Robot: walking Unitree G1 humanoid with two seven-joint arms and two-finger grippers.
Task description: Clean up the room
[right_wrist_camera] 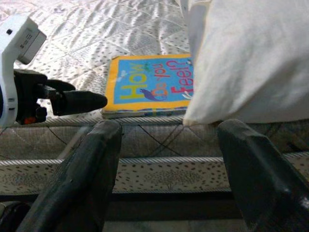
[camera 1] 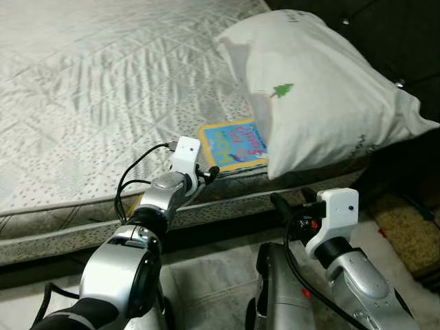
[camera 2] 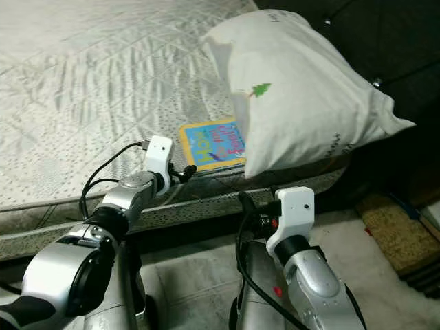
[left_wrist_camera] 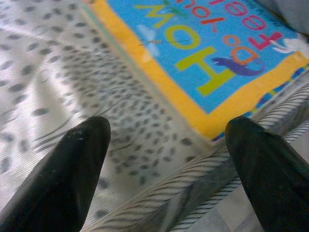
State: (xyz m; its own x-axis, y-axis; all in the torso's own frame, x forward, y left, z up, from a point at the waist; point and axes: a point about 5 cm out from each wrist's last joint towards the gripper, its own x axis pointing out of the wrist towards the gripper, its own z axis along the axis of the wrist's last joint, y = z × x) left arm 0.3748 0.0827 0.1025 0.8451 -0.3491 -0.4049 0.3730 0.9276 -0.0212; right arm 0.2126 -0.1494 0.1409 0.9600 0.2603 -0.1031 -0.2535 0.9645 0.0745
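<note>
— Where do we see the book (camera 1: 233, 145)?
— It lies flat at the edge of the bed (camera 1: 96, 82), one end tucked under the white pillow (camera 1: 316, 89).
— And our left pincer (left_wrist_camera: 166, 159)?
— It hovers at the mattress edge just beside the book's near corner, fingers (left_wrist_camera: 72, 174) spread wide, touching nothing.
— The right pincer (right_wrist_camera: 169, 159)?
— We hold it higher, in front of the bed's side, also spread apart and empty.

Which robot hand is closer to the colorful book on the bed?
Left. The left hand is open beside the book; the right hand hangs in front of the mattress edge.
</note>
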